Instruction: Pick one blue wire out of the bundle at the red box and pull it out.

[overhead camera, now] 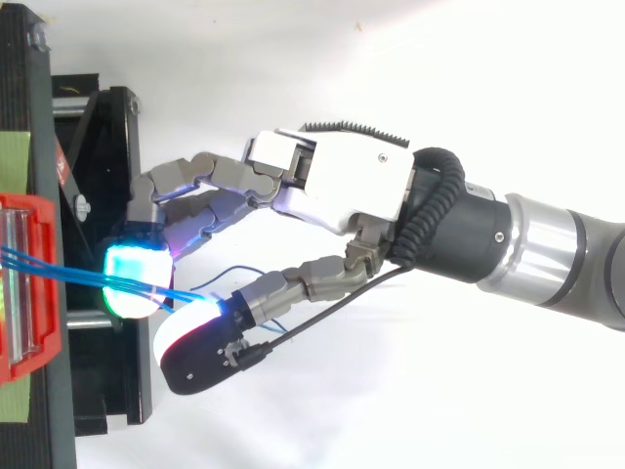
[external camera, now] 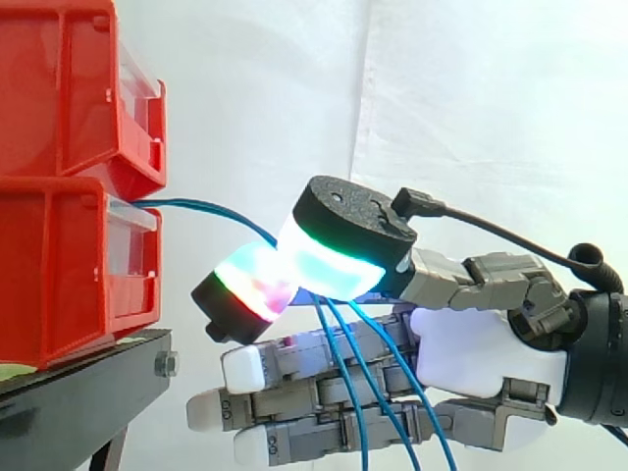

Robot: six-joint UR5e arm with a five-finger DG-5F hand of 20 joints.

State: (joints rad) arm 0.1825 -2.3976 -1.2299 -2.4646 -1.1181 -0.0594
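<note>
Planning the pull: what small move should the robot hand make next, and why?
Probably shift the finger pads against each other, to sort out one wire: they look pinched on several blue wires that run to the red box.

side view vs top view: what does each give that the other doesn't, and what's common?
Side view: the red plastic bins stacked two high, the thin blue wires leaving the lower one, strands hanging down across the straight lower fingers. Top view: the silver arm segment behind the wrist, a slack loop of wire below the palm. Both: the hand pinching the wires between glowing pads, beside the black stand.
</note>
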